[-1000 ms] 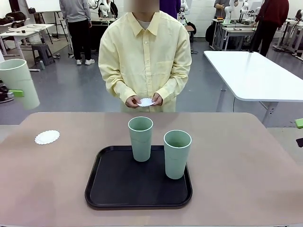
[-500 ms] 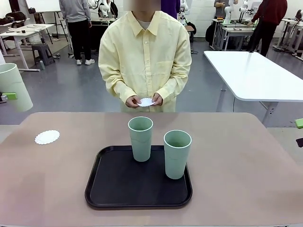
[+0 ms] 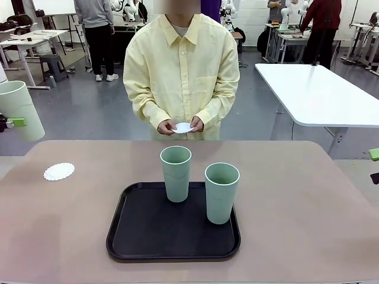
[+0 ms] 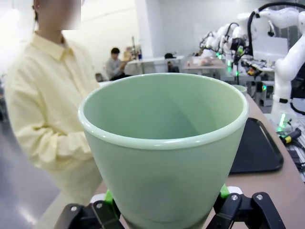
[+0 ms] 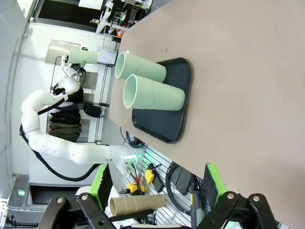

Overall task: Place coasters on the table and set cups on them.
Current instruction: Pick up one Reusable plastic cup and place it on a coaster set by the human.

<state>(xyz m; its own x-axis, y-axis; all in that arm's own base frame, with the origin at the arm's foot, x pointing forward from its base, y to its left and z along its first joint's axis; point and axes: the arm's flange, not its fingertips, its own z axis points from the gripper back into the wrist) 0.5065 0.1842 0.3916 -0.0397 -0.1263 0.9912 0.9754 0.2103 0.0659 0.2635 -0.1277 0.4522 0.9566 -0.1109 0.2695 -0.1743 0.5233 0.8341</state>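
My left gripper point(image 4: 164, 212) is shut on a pale green cup point(image 4: 164, 152), and the cup's wide mouth faces the left wrist camera. In the front view that cup point(image 3: 21, 110) hangs in the air past the table's left edge, slightly tilted. It is above and to the left of a white lacy coaster point(image 3: 58, 171) lying on the brown table point(image 3: 296, 201). Two more cups point(image 3: 176, 173) point(image 3: 221, 192) stand upright on a black tray point(image 3: 139, 234). Across the table, the person holds another coaster point(image 3: 183, 127) in both hands. My right gripper point(image 5: 157, 202) is open and holds nothing; it sits at the table's right edge point(image 3: 375, 165).
A white table point(image 3: 320, 94) stands behind at the right. The right wrist view shows the tray point(image 5: 164, 131) with both cups point(image 5: 152, 98) lying sideways in the picture, and my left arm point(image 5: 62, 138) beyond it.
The cup in my left gripper has sunk a little and stands less tilted at the far left. The person, the tray and my right gripper have not moved.
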